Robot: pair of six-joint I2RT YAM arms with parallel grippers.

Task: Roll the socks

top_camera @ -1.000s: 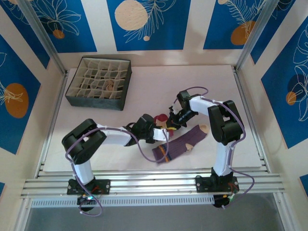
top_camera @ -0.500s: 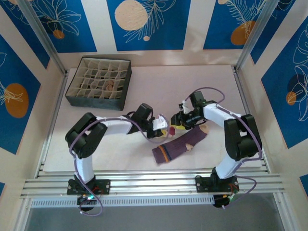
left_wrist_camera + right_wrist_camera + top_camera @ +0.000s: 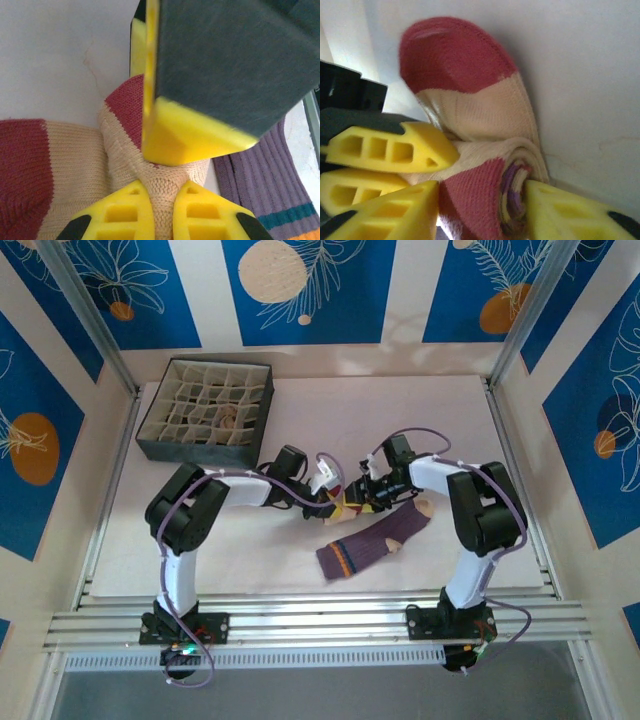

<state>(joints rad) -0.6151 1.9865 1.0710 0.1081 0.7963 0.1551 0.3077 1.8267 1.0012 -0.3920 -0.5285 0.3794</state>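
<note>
Grip is shared. The left gripper (image 3: pixel 159 212) has its jaws pinched together on a fold of the cream sock (image 3: pixel 75 165). The right gripper (image 3: pixel 482 212) straddles the rolled part, and its jaws appear pressed to either side of it. The sock lies mid-table (image 3: pixel 450 420) between the two grippers, which meet almost tip to tip, so neither arm is nearer. The roll's spiral end faces the right wrist camera, and the red toe (image 3: pixel 450 55) lies beyond it, so the unrolled length runs away from the right jaws. By my judgement, the next turn must wind toward that toe.

Count: two socks on the table, the cream one and one purple sock (image 3: pixel 378 538) just beside it, nearer the bases. One box (image 3: pixel 205 412) with a grid of cells sits well apart at the far left. A small tan thing (image 3: pixel 229 419) in one cell is too small to identify.
</note>
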